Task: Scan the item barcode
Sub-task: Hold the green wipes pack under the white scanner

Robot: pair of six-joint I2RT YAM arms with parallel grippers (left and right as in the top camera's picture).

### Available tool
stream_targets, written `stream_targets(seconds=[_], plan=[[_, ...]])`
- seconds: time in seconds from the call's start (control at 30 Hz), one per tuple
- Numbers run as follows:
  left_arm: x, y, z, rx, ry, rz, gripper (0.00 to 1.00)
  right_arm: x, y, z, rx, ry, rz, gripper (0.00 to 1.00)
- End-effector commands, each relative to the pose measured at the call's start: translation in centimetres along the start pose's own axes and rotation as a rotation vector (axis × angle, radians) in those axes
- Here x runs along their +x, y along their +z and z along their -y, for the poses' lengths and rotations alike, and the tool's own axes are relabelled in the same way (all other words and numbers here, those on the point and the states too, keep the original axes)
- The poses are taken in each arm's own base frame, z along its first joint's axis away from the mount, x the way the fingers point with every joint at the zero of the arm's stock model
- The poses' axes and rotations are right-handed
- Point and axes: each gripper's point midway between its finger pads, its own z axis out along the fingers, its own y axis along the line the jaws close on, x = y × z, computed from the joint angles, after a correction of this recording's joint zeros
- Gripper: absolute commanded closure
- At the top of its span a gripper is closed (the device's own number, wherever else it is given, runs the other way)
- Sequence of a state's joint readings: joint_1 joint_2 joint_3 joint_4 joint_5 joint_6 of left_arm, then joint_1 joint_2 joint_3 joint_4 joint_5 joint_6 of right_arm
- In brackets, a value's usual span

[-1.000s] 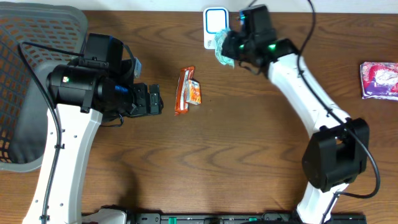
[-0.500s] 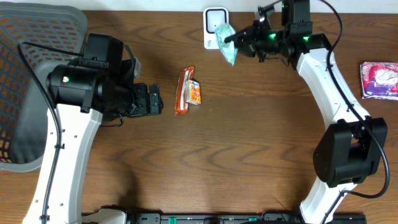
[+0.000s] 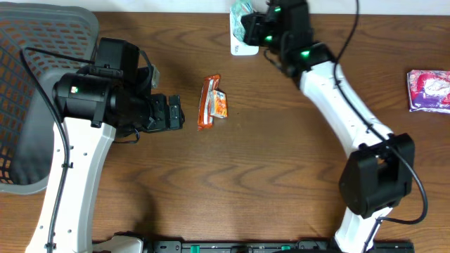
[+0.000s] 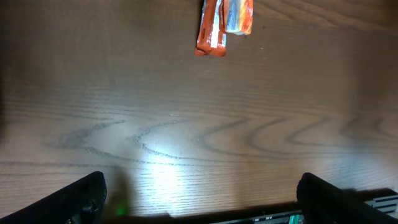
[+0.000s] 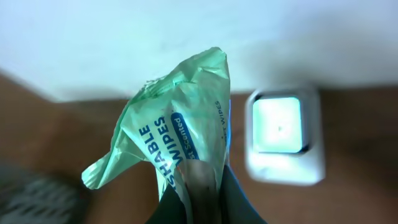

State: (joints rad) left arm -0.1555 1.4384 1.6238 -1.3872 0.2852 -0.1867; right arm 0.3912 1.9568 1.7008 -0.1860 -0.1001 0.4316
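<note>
Wipes packet [image 5: 180, 143]: one
Scanner [image 5: 283, 134]: one
Orange snack packets [image 3: 207, 102] [image 3: 219, 105] on the surface [image 3: 281, 183]: two
Pink packet [image 3: 429, 90]: one
Mesh basket [image 3: 39, 42]: one
Arms [image 3: 70, 176] [image 3: 337, 105]: two
Grippers: two, left gripper [image 4: 205, 194] and right gripper [image 5: 202, 202]

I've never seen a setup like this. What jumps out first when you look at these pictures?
At the far end of the table, the right gripper pinches a mint-green wipes packet close to a small white scanner with a glowing window. Next come the orange snack packets lying mid-table in front of the open left gripper, and a grey mesh basket on the left.
</note>
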Motion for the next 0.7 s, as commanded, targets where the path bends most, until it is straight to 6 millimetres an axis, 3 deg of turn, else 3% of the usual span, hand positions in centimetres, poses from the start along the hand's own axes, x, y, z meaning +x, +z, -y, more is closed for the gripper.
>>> stream_targets(seconds=[0.0,0.2,0.27,0.47,0.67], plan=[[0.1,0.2,-0.1,-0.008,-0.004,-0.009,0.02,-2.3,-0.6,2.2,0.315,-0.234,0.16,0.99],[0.1,0.2,-0.1,-0.008,-0.005,-0.009,0.02,0.3,2.3,1.2,0.235,-0.205,0.116,0.99],[0.1,0.2,-0.1,-0.008,-0.004,-0.009,0.02,-0.2,2.6,1.6,0.241,-0.216,0.135,0.99],[0.1,0.2,-0.1,-0.008,-0.005,-0.009,0.02,-1.6,3.6,3.8,0.267,-0.232,0.196,0.99],[0.1,0.2,-0.1,-0.008,-0.005,-0.009,0.02,1.3,6.3,5.8,0.253,-0.229,0.129,0.99]])
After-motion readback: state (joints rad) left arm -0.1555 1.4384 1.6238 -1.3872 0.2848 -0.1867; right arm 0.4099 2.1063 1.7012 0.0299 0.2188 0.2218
